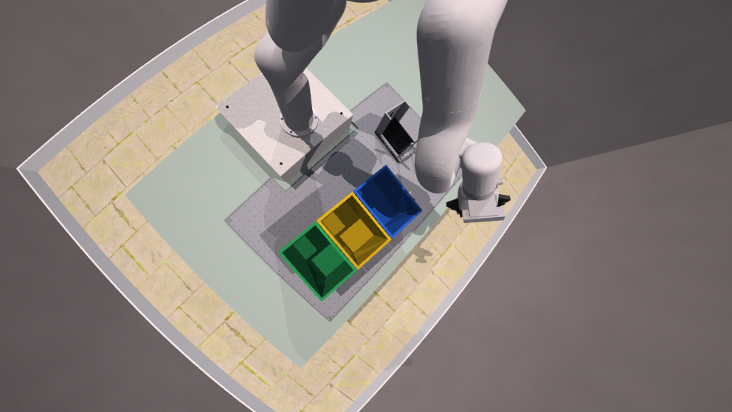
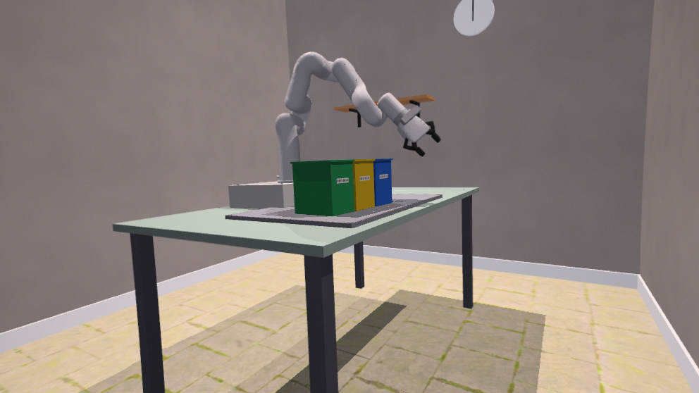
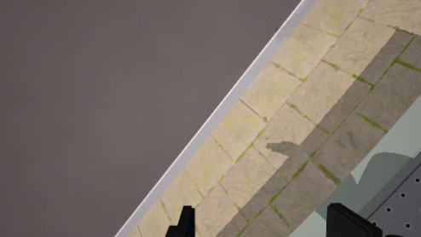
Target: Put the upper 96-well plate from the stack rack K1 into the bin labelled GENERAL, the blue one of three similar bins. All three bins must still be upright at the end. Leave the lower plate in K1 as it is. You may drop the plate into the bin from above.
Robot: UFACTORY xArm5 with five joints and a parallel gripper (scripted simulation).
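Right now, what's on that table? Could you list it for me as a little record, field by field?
arm: white, bent over the table, reaching past the bins
end effector: open, holding nothing, in the air beyond the blue bin
blue bin: upright, nothing seen inside
yellow bin: upright, middle of the row, nothing seen inside
green bin: upright, nothing seen inside
stack rack K1: behind the blue bin, dark well plate on top
grey base plate: under bins and rack

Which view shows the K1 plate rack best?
Top: the rack shows its dark well grid from above, beside the blue bin, partly behind the arm. In the exterior view the bins hide it. The wrist view misses it.
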